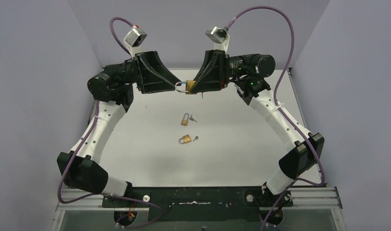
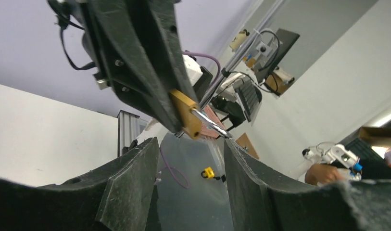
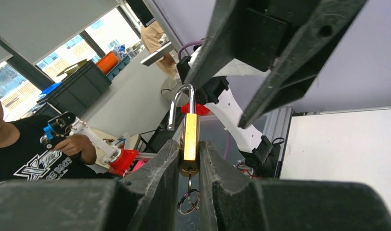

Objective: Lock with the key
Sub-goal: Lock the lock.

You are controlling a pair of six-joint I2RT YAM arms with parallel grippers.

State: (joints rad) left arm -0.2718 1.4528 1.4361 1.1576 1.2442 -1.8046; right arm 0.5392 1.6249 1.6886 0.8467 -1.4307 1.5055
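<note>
My right gripper [image 3: 189, 143] is shut on the body of a brass padlock [image 3: 190, 134], held up in the air above the table. The key [image 3: 189, 179] sits in the keyhole at its bottom, and a key ring [image 3: 188, 201] hangs from it between my fingers. The steel shackle [image 3: 180, 103] stands open, one leg free of the body. My left gripper [image 2: 189, 144] faces it tip to tip, open, with nothing between its fingers; its right fingertip [image 2: 230, 144] is right at the shackle's [image 2: 210, 125] end. In the top view the two grippers meet at the padlock [image 1: 189, 87].
Two more brass padlocks lie on the white table [image 1: 232, 144] below, one [image 1: 184, 120] with a key [image 1: 194, 119] beside it, the other [image 1: 185, 140] nearer me with its key [image 1: 195, 138]. Grey walls close the back and sides.
</note>
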